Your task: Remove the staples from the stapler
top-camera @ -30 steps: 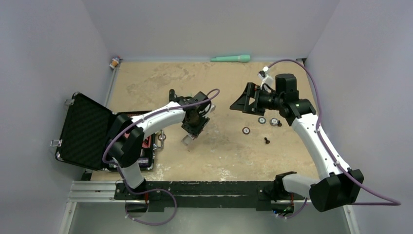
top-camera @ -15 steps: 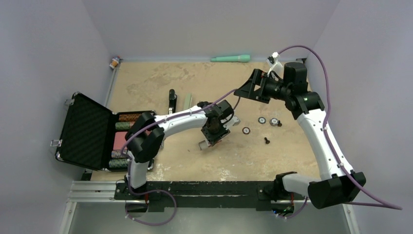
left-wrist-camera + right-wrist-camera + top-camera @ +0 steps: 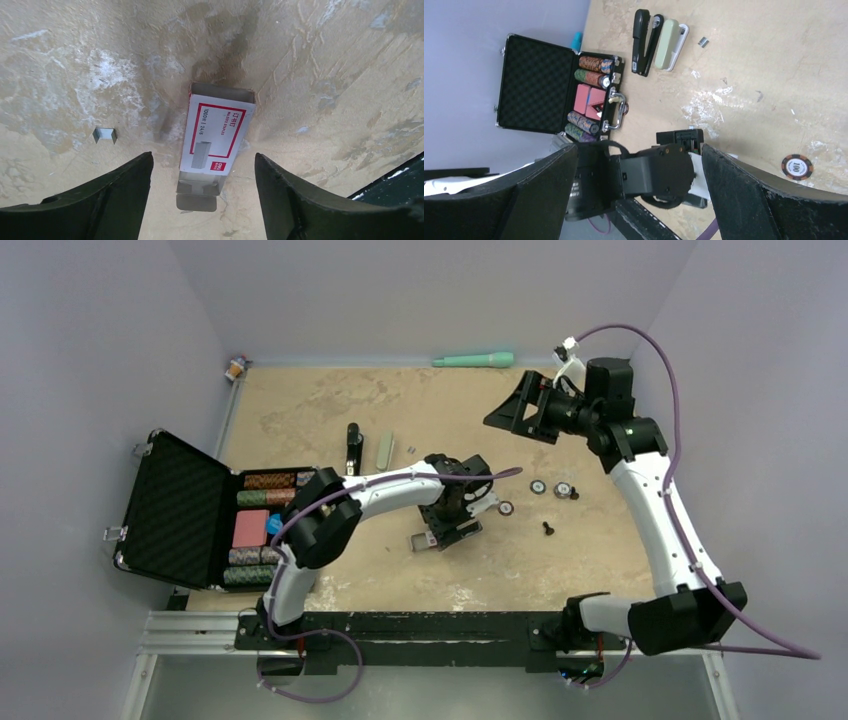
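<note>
Left jaws spread wide, gripping nothing, red-and-white staple box [image 3: 217, 135] lying untouched between them on the table [image 3: 325, 75], right jaws fully open and empty, black stapler [image 3: 353, 445] well apart beyond the left jaws, staples [image 3: 703, 42] near the green piece [image 3: 666, 43] beside it.

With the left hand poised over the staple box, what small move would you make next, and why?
Probably lift the left hand straight up. Its fingers stand open and the staple box lies flat on the table between them, touched by neither, so there is nothing to hold.
</note>
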